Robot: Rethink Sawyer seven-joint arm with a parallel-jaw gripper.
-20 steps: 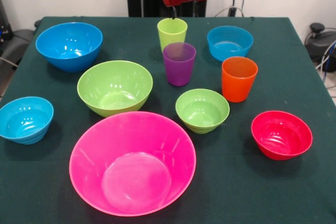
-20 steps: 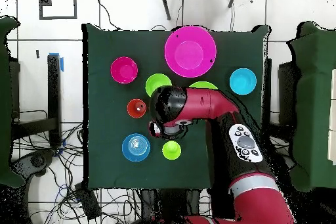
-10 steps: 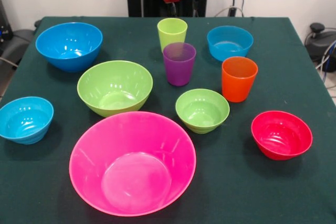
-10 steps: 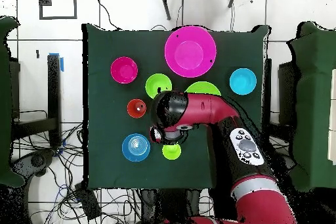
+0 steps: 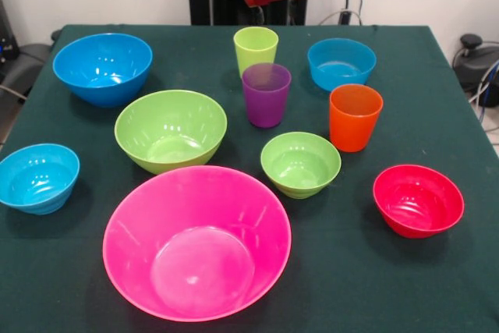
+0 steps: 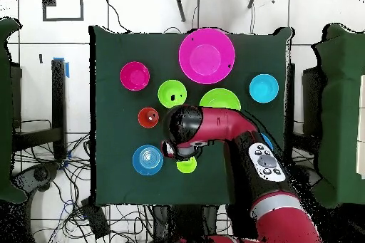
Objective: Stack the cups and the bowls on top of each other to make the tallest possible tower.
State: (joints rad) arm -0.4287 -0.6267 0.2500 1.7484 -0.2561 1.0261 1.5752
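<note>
Nothing is stacked yet; the hand [image 5: 274, 7] hovers near the lime green cup [image 5: 255, 49], whether apart or together cannot be told. Only overhead is the arm [image 6: 214, 125] seen covering the purple cup [image 5: 266, 94], just beside it on the desk [image 5: 437, 271]

cups: lime [image 5: 256, 48], purple [image 5: 266, 94], orange [image 5: 355, 117]; upright, unstacked before me
bowls: seven, pink [image 5: 196, 241] biggest, each separate, upright
</note>
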